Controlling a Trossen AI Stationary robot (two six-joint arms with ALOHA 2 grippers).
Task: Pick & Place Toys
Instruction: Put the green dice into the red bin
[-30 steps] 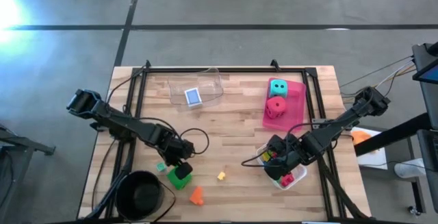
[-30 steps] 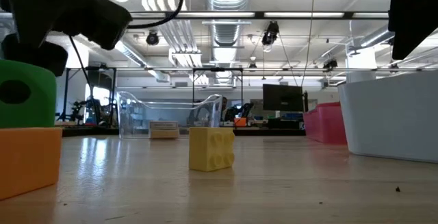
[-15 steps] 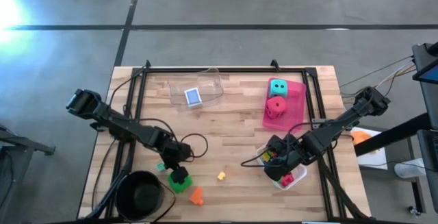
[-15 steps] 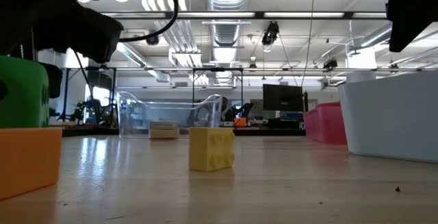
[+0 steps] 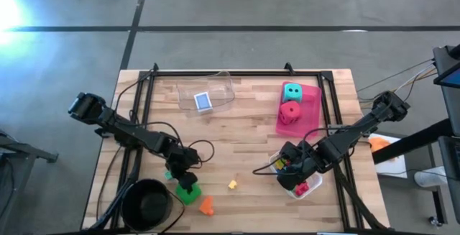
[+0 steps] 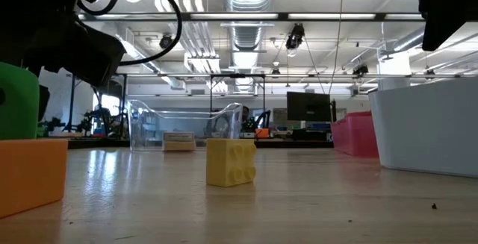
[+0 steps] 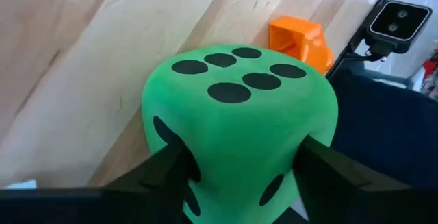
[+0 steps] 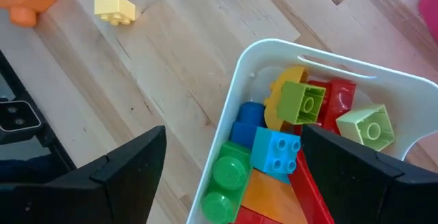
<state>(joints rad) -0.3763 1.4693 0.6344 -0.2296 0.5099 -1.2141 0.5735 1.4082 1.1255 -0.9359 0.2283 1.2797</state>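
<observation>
A green foam die (image 7: pixel 239 107) with black dots sits on the table near the front left; it also shows in the high view (image 5: pixel 188 193) and the low view (image 6: pixel 19 102). My left gripper (image 5: pixel 187 185) reaches down over it and is closing on it. An orange brick (image 5: pixel 207 205) lies just nearer, a yellow brick (image 5: pixel 233 185) to the right, and a small teal brick (image 5: pixel 169 174) to the left. My right gripper (image 5: pixel 291 169) hangs open above the white tray (image 8: pixel 274 46), which holds several bricks. My left gripper has the green die between its two fingers, one beside each of two opposite side faces (image 7: pixel 179 157). The fingers slant down from the table's far left. The die rests on the table, its six-dot face up.
A pink tray (image 5: pixel 310 120) at the far right holds a teal die (image 5: pixel 292 91) and a red die (image 5: pixel 290 111). A clear tray (image 5: pixel 215 88) at the back holds a blue box (image 5: pixel 203 101). A black bowl (image 5: pixel 147 203) stands at the front left corner.
My left gripper has come down and a little toward the near edge, tipping steeper, and now straddles the green die. The die has shifted a little toward the table's left. The right arm has kept still.
</observation>
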